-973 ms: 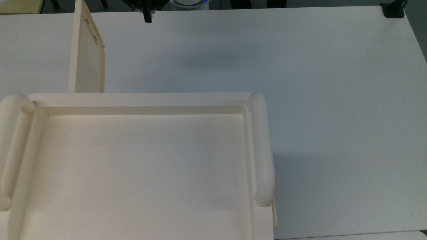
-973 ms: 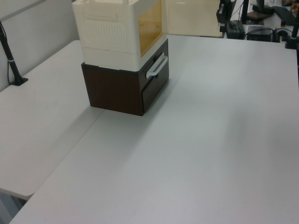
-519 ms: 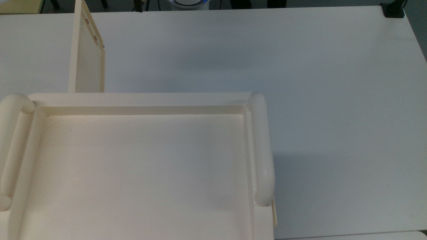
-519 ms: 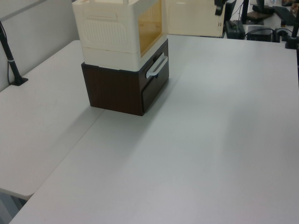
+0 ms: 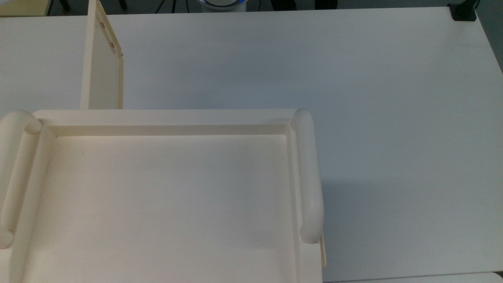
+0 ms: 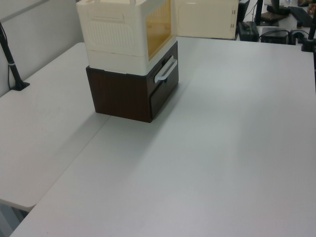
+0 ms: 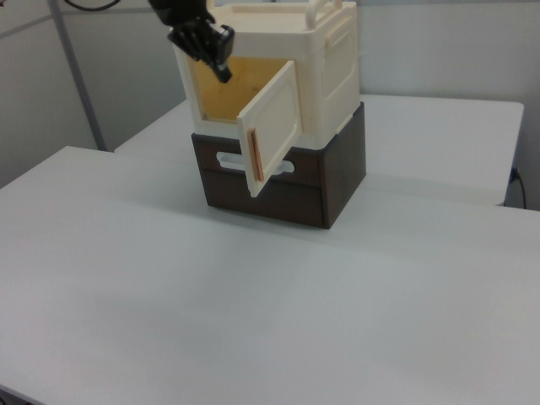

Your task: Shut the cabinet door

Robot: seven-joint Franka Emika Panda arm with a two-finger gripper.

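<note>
On white table (image 7: pixel 253 321): boxy cream cabinet (image 7: pixel 333 59), flat door (image 7: pixel 274 126) ajar; claw (image 7: pixel 221 72) state unclear.

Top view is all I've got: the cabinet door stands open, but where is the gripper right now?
Observer: In the right view, the gripper hangs before the upper corner of the cabinet opening, on the right view's left.
Operator: Is it touching the cabinet door?
Observer: No, it is apart. The cabinet door juts out below it, towards the right view's right.
Operator: What is under the cabinet?
Observer: A dark brown drawer unit with a pale handle.
</note>
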